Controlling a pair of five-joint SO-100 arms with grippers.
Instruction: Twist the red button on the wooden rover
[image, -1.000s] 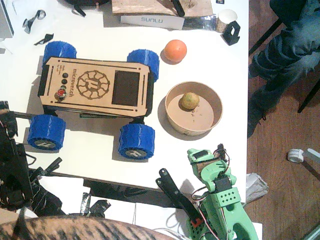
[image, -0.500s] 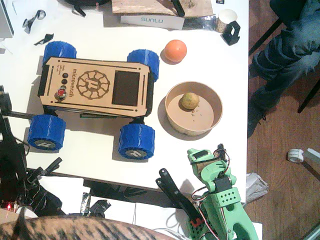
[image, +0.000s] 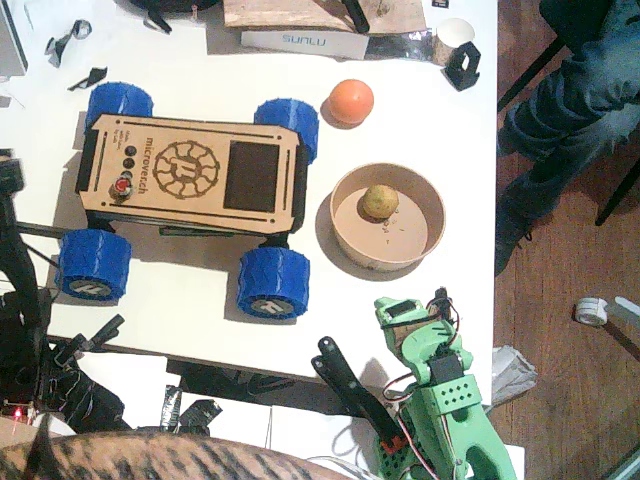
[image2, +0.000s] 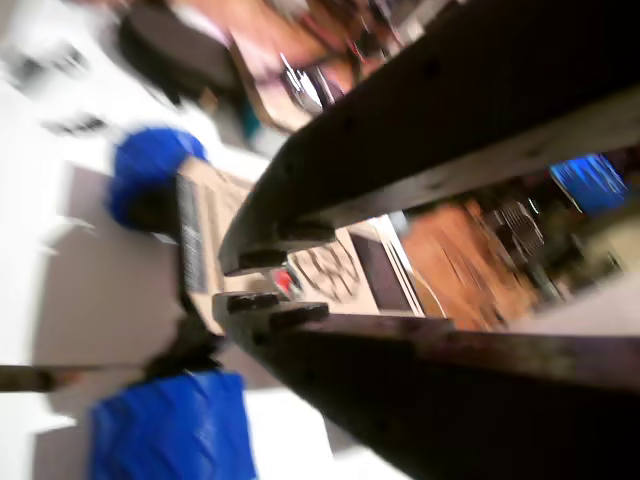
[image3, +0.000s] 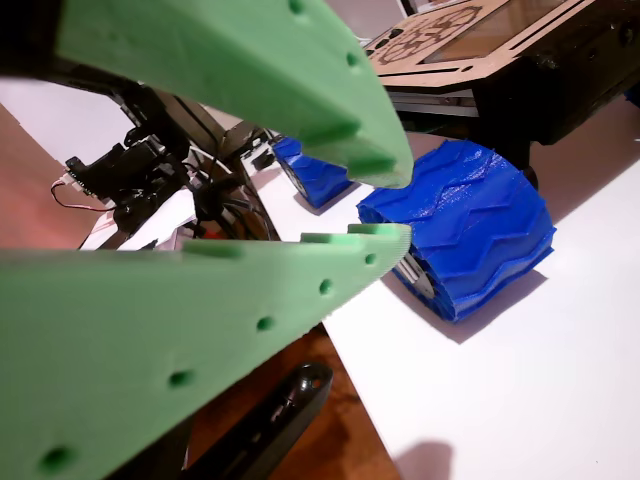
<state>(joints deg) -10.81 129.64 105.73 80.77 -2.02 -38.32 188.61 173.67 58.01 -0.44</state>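
The black left gripper (image2: 240, 282) sits just left of the wooden rover (image: 190, 175), its jaws a little apart and holding nothing. The red button (image: 121, 186) sits on the rover's left end. Right of the rover is a bowl (image: 346, 250). Below it, the green right gripper (image3: 395, 205) rests with a small gap, empty.

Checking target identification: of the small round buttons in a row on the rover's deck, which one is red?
The red button on the wooden rover, last in the row, nearest the table's front edge; the others beside it are black.
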